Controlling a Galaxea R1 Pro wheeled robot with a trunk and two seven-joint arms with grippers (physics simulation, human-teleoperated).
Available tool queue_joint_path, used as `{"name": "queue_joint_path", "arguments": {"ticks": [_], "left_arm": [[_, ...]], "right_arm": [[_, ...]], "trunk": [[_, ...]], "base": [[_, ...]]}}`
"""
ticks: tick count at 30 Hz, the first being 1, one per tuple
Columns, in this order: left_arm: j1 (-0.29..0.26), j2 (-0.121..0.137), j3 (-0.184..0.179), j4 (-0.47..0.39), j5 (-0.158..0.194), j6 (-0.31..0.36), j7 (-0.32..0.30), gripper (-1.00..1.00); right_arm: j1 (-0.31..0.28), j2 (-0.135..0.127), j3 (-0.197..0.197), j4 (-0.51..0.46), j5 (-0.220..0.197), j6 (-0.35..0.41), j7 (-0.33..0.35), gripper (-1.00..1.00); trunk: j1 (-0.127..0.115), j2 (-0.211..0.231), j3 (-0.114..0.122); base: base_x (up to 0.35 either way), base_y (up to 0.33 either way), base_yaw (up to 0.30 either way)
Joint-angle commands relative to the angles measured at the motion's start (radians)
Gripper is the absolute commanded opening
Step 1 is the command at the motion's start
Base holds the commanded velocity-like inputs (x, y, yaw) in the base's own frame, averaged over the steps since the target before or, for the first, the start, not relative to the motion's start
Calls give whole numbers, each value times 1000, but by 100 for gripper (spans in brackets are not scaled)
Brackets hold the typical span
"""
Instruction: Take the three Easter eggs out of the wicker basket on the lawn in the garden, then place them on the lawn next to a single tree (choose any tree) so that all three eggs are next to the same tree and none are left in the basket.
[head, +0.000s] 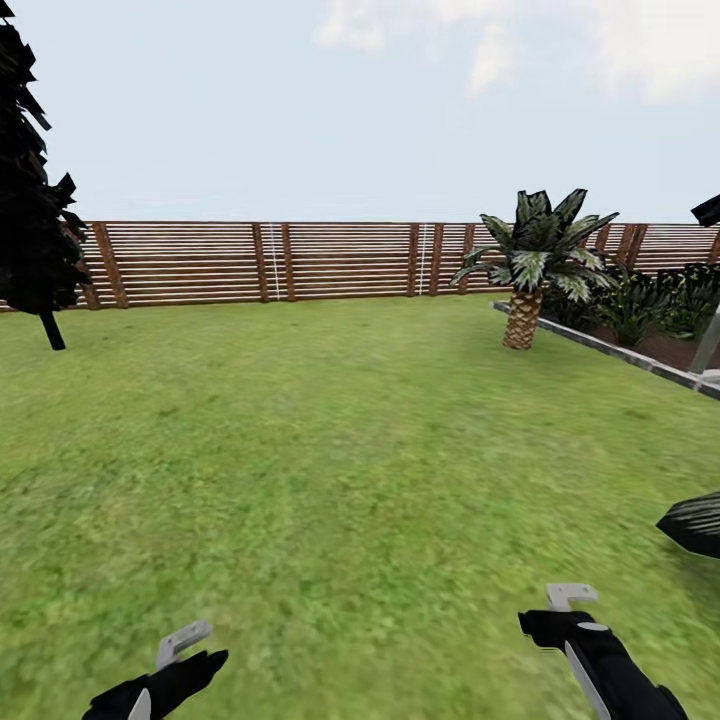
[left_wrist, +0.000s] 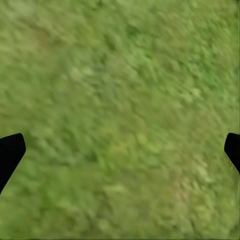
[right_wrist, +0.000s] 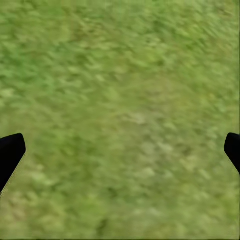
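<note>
Both arms are hanging low over the lawn, the left gripper and right gripper spread wide with nothing between the fingers. Ahead of them is bare grass; farther off, a palm and the fence. No basket or eggs are in view, so neither arm is nearer.

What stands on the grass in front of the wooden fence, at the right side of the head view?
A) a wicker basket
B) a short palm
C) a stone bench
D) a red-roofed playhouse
B: a short palm with a scaly trunk and spread fronds stands on the lawn, before the slatted fence.
</note>
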Motion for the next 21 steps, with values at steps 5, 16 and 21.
{"name": "queue_joint_path", "arguments": {"ticks": [5, 16, 21], "left_arm": [[-1, -1, 5, -1, 4, 8, -5, 100], [-1, -2, 1, -1, 2, 7, -6, 100], [-1, -2, 0, -1, 2, 7, -6, 100]], "right_arm": [[0, 0, -2, -2, 5, 6, 2, 100], [0, 2, -13, -2, 5, 6, -8, 100], [0, 2, -6, -2, 6, 6, -10, 100]], "trunk": [[1, -1, -1], [1, -1, -1], [1, -1, -1]], "base": [[321, 0, 0], [261, -82, 130], [18, -11, 293]]}}
